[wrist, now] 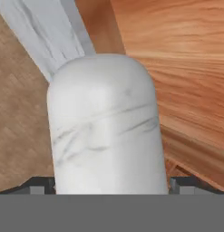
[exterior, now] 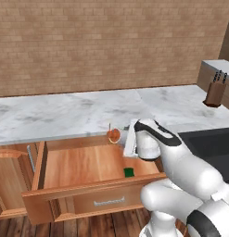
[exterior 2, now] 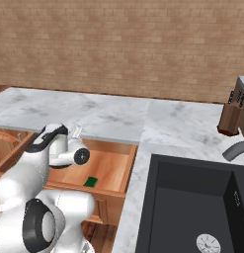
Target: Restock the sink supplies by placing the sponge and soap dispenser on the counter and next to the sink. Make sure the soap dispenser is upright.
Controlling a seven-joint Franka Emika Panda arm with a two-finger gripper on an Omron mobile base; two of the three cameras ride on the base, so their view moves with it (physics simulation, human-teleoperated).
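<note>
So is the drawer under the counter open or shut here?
Open. The drawer is pulled well out from the cabinets, its wooden floor exposed, with the sponge lying inside near the front right corner.

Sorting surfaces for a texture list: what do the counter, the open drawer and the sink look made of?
Counter: polished marble, white with grey veins. Drawer: reddish-brown wood, visible grain, matte. Sink: smooth dark grey-black, perhaps composite or coated metal; the look leaves it open.

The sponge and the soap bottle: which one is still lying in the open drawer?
The sponge, the small green block on the drawer floor. The soap dispenser sits between the fingers, raised near the counter edge.
</note>
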